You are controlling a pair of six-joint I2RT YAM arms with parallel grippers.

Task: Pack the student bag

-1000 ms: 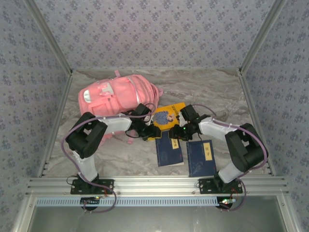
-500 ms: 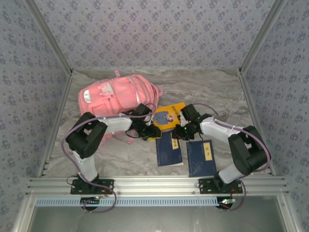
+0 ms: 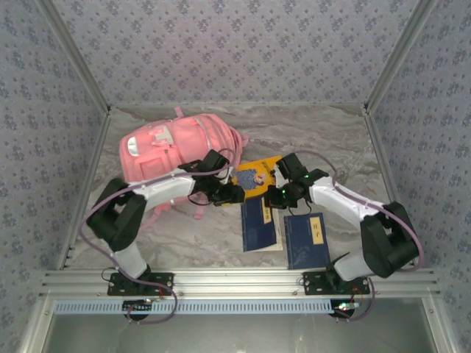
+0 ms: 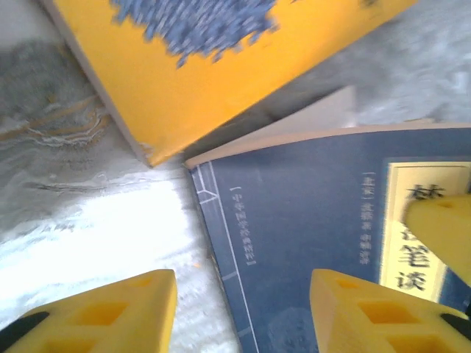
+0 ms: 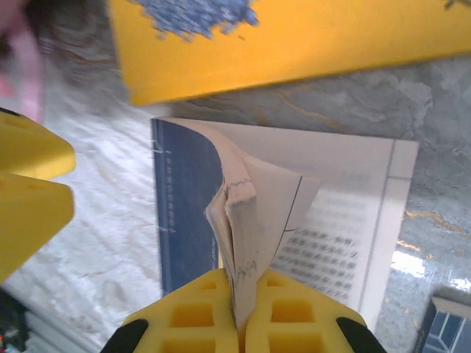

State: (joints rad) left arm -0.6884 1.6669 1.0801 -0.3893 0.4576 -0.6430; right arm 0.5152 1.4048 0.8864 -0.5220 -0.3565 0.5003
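Right end effector (image 5: pixel 239 323) clamped on curled leaves of the left blue book (image 5: pixel 184 220) | left end effector (image 4: pixel 243 309) apart, straddling its left edge | yellow book (image 5: pixel 294 44) just beyond | step: likely lifting a book; next needs a whole-book grip | student bag (image 3: pixel 176 145) lies far left on tabletop (image 3: pixel 331 140), long axis left-right, its top end unclear

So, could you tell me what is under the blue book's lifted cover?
A white printed page shows under the blue book's cover, pinched by the right gripper. Anything below it is hidden.
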